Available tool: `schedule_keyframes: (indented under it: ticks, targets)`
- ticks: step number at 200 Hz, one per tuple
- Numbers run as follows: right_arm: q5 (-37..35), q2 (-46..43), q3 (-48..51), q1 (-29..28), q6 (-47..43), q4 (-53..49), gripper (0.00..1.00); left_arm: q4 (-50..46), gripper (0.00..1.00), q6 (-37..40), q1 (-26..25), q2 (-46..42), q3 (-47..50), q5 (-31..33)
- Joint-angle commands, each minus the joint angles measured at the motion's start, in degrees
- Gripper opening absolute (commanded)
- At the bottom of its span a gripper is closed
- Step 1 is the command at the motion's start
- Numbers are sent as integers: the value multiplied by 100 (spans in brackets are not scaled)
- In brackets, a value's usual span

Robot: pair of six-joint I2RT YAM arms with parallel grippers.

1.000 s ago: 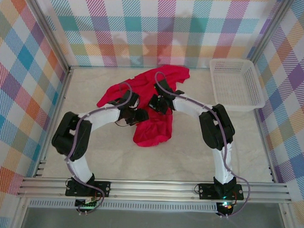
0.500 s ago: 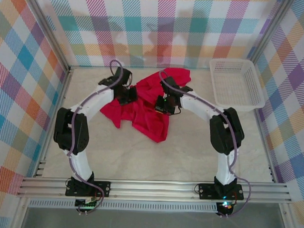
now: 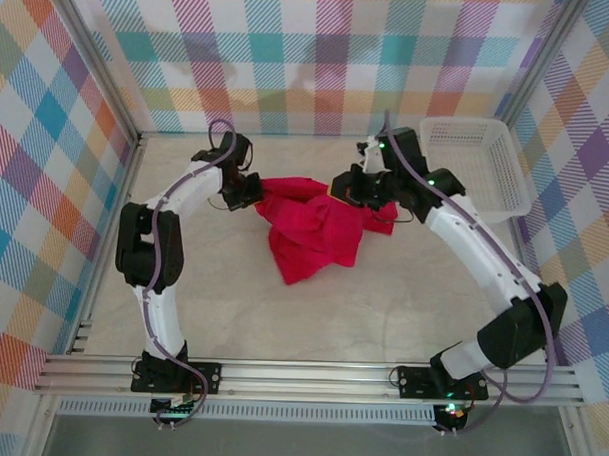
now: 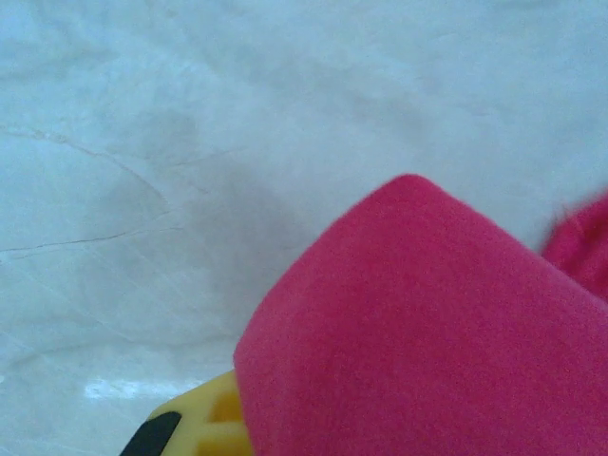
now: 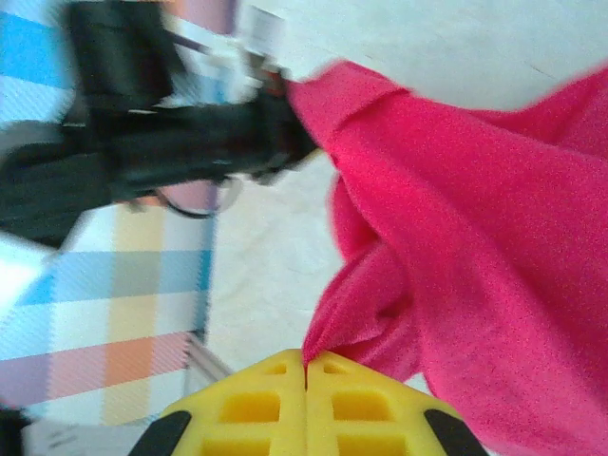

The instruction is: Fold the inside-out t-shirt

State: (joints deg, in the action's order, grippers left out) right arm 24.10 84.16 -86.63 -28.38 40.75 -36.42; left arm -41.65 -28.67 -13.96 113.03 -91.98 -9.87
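The 2 arms hold the inside-out t-shirt (image 3: pixel 309 233) up over the far middle of the table (image 3: pixel 232 306). Its top edge hangs slack between them and the rest sags in a bunch, likely so the cloth can open out flat before folding. The right gripper (image 5: pixel 305 359) is closed tight on a fold of red cloth. The left gripper (image 3: pixel 248 189) is clamped on the opposite corner.

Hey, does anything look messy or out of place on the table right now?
The t-shirt stands out: it hangs bunched and twisted between the left gripper and the right gripper, each pinching an edge, rather than lying flat. Nothing looks spilled or damaged.
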Motion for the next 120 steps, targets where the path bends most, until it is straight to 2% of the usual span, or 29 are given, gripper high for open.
schedule_keyframes:
  ticks: [1, 27, 67, 93, 120]
  targets:
    - [639, -624, 56, 300, 318, 685, 0, -188, 0, 35, 240, 177, 177, 101]
    - [1008, -823, 41, 698, 542, 947, 0, -155, 0, -92, 396, 167, 319, -44]
    - [1503, -400, -332, 893, 821, 1395, 0, -516, 0, -137, 550, 35, 41, -136]
    - [1546, 262, -1629, 931, 715, 1071, 0, -480, 0, -429, 995, -328, -110, -535]
    - [1563, 960, -3067, 950, 497, 496, 0, -755, 0, -587, 1389, -731, -803, -639]
